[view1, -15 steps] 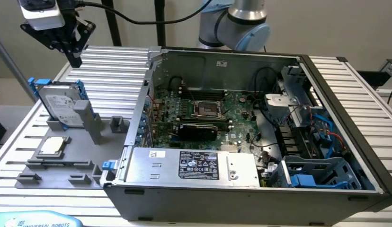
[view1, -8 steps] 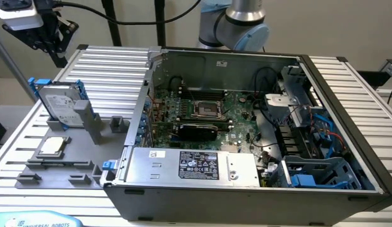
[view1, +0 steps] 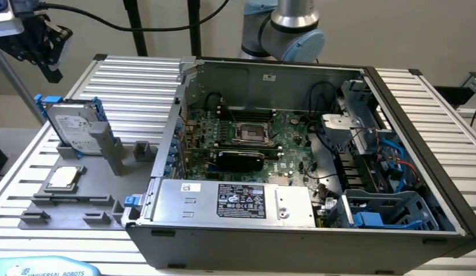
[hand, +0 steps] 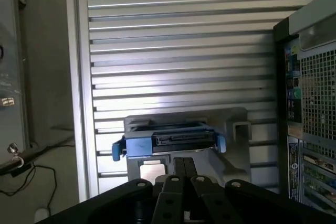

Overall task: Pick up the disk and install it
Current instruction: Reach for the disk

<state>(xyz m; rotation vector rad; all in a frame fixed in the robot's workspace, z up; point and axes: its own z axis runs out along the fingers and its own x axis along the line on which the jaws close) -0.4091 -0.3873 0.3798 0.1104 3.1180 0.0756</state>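
An open computer case (view1: 299, 238) is laid on a ribbed aluminium table (view1: 138, 80). Inside the case, a green motherboard (view1: 253, 138) is seen on the floor, a silver power supply (view1: 230, 201) with a black label is fitted along the near wall, and a blue drive cage (view1: 387, 210) is set in the corner at the exterior view's right. Outside the case, at the exterior view's left, a grey fixture plate (view1: 69, 210) is placed, with a small square silvery chip (view1: 63, 177) rested on it.

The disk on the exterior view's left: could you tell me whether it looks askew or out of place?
Nothing stands out. The disk stands on edge, tilted slightly, propped in its grey stand; the tilt looks intended. No damage shows.
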